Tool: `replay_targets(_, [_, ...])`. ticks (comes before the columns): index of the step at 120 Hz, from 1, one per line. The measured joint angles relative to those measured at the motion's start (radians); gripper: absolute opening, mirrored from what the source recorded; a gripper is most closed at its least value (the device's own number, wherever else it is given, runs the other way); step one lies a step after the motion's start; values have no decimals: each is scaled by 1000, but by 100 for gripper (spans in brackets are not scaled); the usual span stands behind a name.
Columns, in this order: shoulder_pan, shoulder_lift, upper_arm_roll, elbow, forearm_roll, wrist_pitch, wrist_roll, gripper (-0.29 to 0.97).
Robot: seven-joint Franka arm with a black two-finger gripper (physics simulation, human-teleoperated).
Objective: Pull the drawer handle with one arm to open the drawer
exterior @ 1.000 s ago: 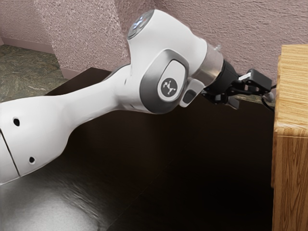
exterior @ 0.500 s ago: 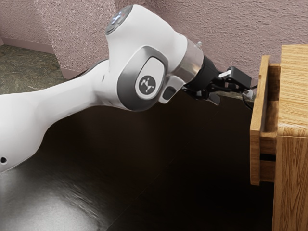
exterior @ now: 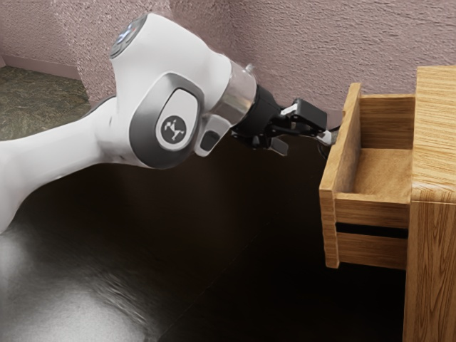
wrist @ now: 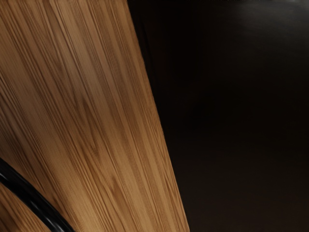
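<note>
The drawer (exterior: 370, 171) stands much farther out of the wooden cabinet (exterior: 434, 214) than half a second ago. Then only a narrow gap showed behind its front panel, and a second ago that front lay flush with the cabinet face. Now its inner floor and far side wall are open to the exterior view. The arm (exterior: 171, 121) has drawn back with it toward the exterior view's left, its big white joint now sitting farther from the cabinet. The hand (exterior: 322, 133) has kept its place against the upper part of the drawer front. It is pinching the drawer handle (exterior: 329, 139), which in the exterior view is a small dark bit just at the fingertips. The grip is tiny there and partly masked by the hand's own black body, so the contact reads only roughly. In the wrist view the drawer front (wrist: 87, 121) runs as a slanted wooden slab close under the hand. The handle (wrist: 29, 200) appears as a dark curved bar cut off at the corner, with both ends out of frame. Beside the slab lies the dark bench (wrist: 231, 125), almost featureless. In the exterior view the cabinet is cropped at the right and lower edges, and the arm's base runs off the left. The bench (exterior: 214, 271) is too dark to show detail beneath the drawer.
</note>
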Motion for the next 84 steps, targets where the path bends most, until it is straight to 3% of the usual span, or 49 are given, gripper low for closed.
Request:
replay_targets(60, [3,-109,62,-141,8,40,0,68])
replay_targets(66, [-27,-122,95,-154,10,44,0,67])
replay_targets(77, [-189,-136,252,-163,23,51,0,68])
replay_targets(84, [-238,-144,300,-166,28,55,0,68])
